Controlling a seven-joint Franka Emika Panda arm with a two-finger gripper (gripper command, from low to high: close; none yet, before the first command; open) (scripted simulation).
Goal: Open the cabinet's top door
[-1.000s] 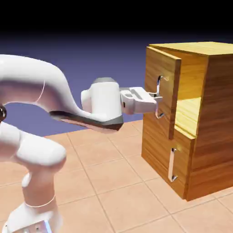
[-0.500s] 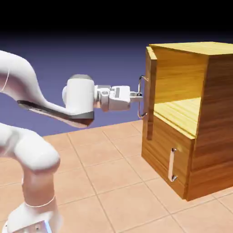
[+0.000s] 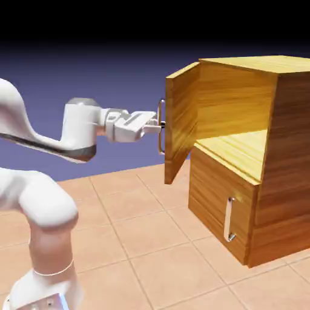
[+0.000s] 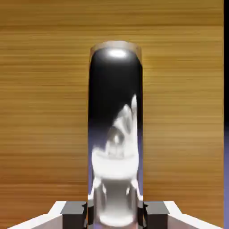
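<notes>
Cabinet (image 3: 266, 157) first: you'll find it at the right of the exterior view, standing on the tiled floor (image 3: 151, 248), and its top door (image 3: 180, 124) now swings well out toward the arm, much wider than half a second ago and far from the partly open panel a second back. You can see the gripper (image 3: 158, 126) has travelled leftward with it, and the arm (image 3: 36, 200) has folded back. The jaws are clamped on the door's silver bar handle (image 3: 161, 124); in the hand view that handle (image 4: 115, 134) fills the middle between the two grey finger tips (image 4: 74, 210), mirroring the hand, with wood grain all behind it. Nothing stands between arm and door. Look into the opened upper compartment (image 3: 239, 124): only bare wood walls and a shelf show. The lower door (image 3: 221, 209) stays flush, its short handle (image 3: 229, 219) untouched.
</notes>
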